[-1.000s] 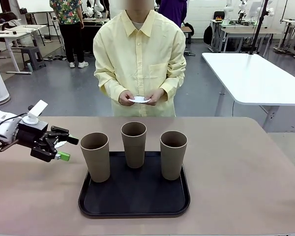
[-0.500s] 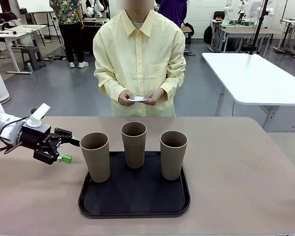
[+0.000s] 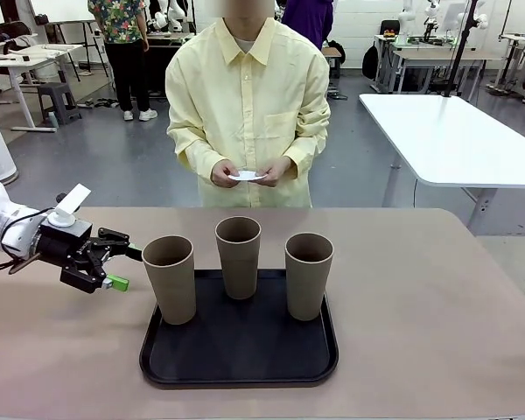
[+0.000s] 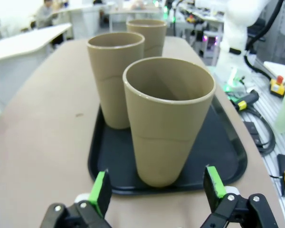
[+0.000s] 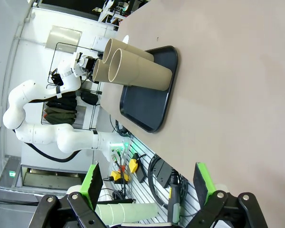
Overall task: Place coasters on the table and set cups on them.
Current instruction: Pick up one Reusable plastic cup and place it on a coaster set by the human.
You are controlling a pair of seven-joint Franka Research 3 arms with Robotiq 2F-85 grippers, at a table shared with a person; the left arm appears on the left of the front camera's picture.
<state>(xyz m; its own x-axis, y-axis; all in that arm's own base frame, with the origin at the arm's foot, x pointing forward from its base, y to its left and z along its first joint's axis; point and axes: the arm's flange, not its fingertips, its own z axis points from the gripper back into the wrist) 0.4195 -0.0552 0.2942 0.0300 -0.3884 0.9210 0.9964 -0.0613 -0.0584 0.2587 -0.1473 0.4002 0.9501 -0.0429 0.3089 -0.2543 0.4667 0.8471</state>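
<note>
Looking across the wide tan table (image 3: 420, 297), we see a black tray (image 3: 241, 366) with three brown cups (image 3: 239, 254) standing on it. Our left claw (image 3: 125, 268) hangs spread wide just beside the left cup (image 3: 171, 284); our right claw (image 5: 147, 183) is spread wide too. White coasters (image 3: 247, 177) sit in the person's hands (image 3: 223, 173)

Cups (image 3: 169, 278) taupe-brown, tray (image 3: 236, 346) black, table (image 3: 420, 315) beige-tan, shirt (image 3: 245, 96) pale yellow — the coasters (image 3: 248, 177), small here, seem white.
</note>
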